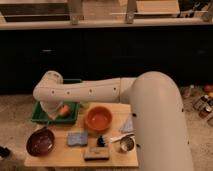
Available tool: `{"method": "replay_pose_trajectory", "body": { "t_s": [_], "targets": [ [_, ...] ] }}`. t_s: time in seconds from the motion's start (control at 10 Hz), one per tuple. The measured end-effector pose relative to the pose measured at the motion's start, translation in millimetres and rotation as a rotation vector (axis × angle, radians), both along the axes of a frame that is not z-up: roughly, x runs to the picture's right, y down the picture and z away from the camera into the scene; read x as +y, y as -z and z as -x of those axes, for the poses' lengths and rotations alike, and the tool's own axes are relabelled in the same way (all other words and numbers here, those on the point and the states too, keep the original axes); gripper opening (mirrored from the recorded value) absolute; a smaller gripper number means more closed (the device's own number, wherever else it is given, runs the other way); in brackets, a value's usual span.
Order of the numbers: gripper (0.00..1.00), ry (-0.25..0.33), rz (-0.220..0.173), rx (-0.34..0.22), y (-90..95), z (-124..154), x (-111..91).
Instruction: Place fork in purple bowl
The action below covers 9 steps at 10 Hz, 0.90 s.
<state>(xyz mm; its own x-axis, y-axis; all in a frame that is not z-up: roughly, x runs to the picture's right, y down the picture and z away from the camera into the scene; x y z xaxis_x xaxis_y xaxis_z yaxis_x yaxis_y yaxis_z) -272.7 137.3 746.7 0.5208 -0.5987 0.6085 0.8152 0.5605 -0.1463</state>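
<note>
The purple bowl (40, 143) sits at the front left corner of the wooden table (114, 162). My white arm reaches in from the right, bends at the far left and comes down to the gripper (48, 120), which hangs over the left end of the green tray just behind the bowl's far rim. A slim greyish streak (49, 128) runs from the gripper toward the bowl's rim and looks like the fork. I cannot tell whether it is held or touches the bowl.
A green tray (73, 119) with an orange object (64, 110) stands at the back left. An orange bowl (98, 119) is mid-table. In front lie a blue sponge (77, 138), a white-handled black-headed brush (111, 139), a metal cup (126, 144) and a flat box (96, 153).
</note>
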Motion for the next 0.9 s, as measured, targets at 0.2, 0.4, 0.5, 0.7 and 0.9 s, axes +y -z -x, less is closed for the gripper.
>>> {"method": "replay_pose_trajectory", "body": {
  "t_s": [0.2, 0.4, 0.5, 0.7, 0.9],
  "targets": [
    [0.0, 0.01, 0.004, -0.007, -5.1, 1.7, -4.5],
    [0.0, 0.054, 0.019, -0.034, 1.5, 15.4, 8.7],
    [0.0, 0.072, 0.029, -0.046, 6.1, 20.1, 17.1],
    [0.0, 0.107, 0.051, -0.072, 14.3, 29.6, 33.3],
    [0.0, 0.126, 0.064, -0.092, 17.5, 33.0, 40.4]
  ]
}}
